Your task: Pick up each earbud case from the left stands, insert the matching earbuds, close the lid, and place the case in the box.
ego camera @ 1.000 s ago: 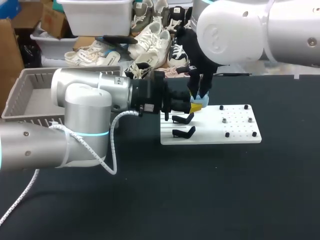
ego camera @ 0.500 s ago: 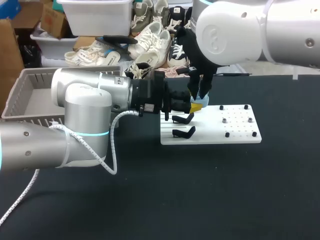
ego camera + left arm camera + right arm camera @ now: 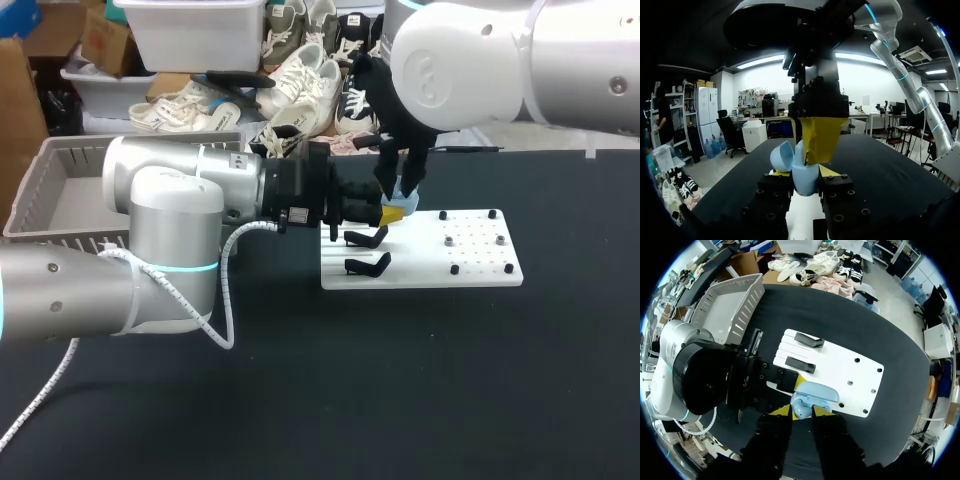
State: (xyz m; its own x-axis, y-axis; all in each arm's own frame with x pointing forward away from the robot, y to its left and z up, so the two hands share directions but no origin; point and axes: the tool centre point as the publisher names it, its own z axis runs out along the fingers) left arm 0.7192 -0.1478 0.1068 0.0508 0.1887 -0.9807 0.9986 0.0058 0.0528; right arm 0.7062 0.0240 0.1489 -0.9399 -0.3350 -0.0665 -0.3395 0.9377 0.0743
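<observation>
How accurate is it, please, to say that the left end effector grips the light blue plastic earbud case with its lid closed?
Only the lid is wrong: the left wrist view shows the left end effector gripping the light blue plastic earbud case with its lid open.

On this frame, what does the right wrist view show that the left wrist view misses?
Right wrist only: the two black stands on the white board, and the grey basket. Left wrist only: the right pincer seen from outside, above the case. Both: the light blue earbud case, lid open, held in the left pincer.
</observation>
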